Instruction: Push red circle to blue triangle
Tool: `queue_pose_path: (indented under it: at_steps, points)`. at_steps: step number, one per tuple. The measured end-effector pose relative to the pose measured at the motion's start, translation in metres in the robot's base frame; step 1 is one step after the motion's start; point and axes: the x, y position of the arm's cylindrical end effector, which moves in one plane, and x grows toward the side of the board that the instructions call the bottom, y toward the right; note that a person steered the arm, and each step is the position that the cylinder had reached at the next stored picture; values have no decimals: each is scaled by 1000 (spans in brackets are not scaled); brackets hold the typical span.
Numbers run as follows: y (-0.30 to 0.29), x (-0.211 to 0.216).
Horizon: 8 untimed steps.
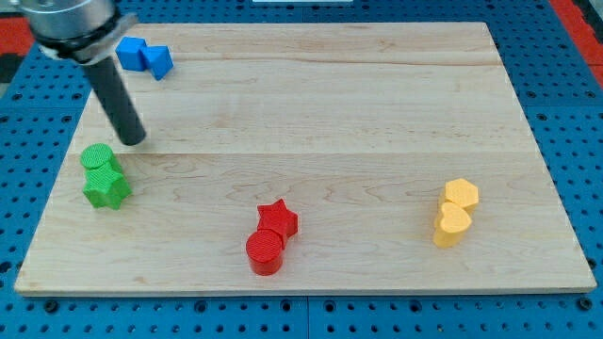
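my tip (133,141) just above green blocks (104,176), far from red circle (266,252)

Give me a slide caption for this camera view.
My tip sits above the green blocks, far from the red circle.

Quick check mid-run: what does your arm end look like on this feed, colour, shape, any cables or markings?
A straight, round, dark grey to black rod with a slight sheen, ending at my tip. Its top enters a wider metallic grey cylindrical mount with a darker band, cut off by the view's top. I see no cables or markings.
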Motion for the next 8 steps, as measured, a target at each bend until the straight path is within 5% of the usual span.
queue_pose_path:
  at_steps: [3,6,8]
  points:
    - [66,-7]
    - [217,-2]
    - [232,96]
